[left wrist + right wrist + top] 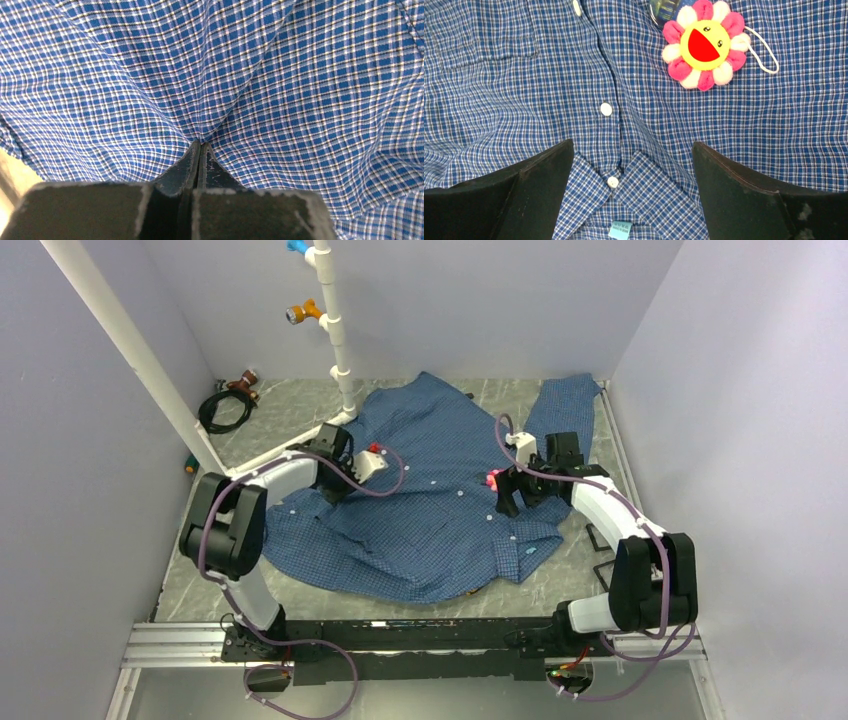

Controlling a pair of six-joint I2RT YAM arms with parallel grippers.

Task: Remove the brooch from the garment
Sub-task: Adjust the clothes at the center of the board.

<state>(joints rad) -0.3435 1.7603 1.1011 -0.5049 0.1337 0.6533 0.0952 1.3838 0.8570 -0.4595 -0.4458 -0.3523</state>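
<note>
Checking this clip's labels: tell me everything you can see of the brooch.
The brooch is a soft, plush-looking flower: alternating pink and white petals around a yellow face with a red laughing mouth and two dark eyes. A white cord loops from one side. It lies face up on the blue checked shirt, ahead of the open right gripper, which is not touching it.

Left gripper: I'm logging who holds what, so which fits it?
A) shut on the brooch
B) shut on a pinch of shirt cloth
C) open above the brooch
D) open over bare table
B: the left gripper has its fingers pressed together and the shirt puckers into their tip; the brooch lies ahead of the open right gripper instead.
</note>
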